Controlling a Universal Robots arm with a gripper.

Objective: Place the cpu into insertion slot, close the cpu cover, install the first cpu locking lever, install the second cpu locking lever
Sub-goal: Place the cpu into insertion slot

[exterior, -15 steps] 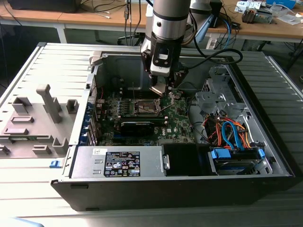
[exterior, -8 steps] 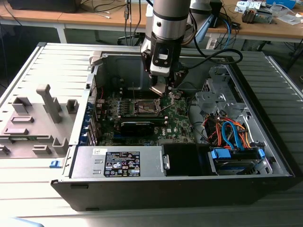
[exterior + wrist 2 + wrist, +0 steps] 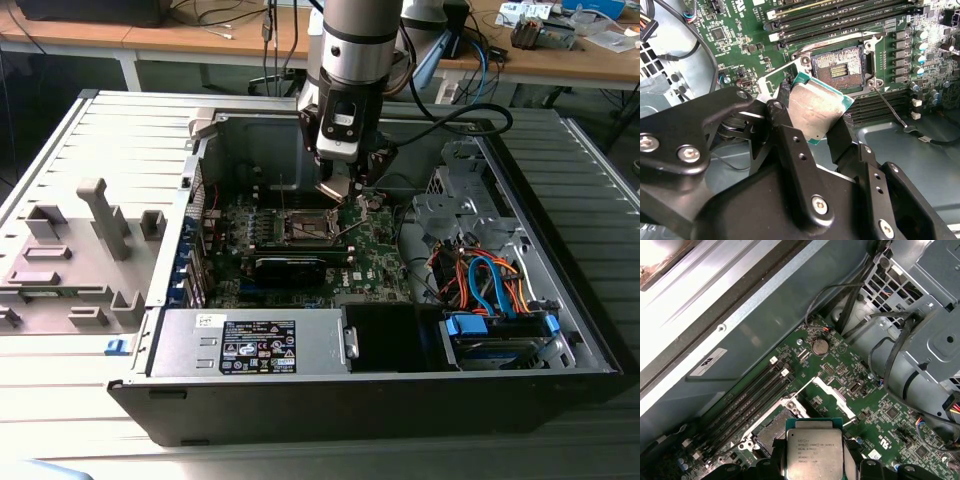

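Observation:
My gripper (image 3: pixel 814 116) is shut on the cpu (image 3: pixel 816 106), a flat silver-grey square chip on a green board, and holds it by two opposite edges. The cpu (image 3: pixel 815 452) hangs tilted in the air just beside the insertion slot (image 3: pixel 838 69), whose brownish-gold contact field lies bare. The cpu cover (image 3: pixel 833 392), a thin silver frame, stands swung up at one side of the slot (image 3: pixel 771 429). A thin locking lever (image 3: pixel 891 109) sticks out unlatched from the socket's corner. In the exterior view the gripper (image 3: pixel 345 188) hovers just above and to the right of the slot (image 3: pixel 308 228).
The open computer case (image 3: pixel 560 250) surrounds the green motherboard (image 3: pixel 370 250). Memory slots (image 3: pixel 840 17) run beside the socket. A black card (image 3: pixel 290 267) lies in front of it. Drive cage and coloured cables (image 3: pixel 490 285) fill the exterior view's right; a grey fixture (image 3: pixel 90 250) stands at its left.

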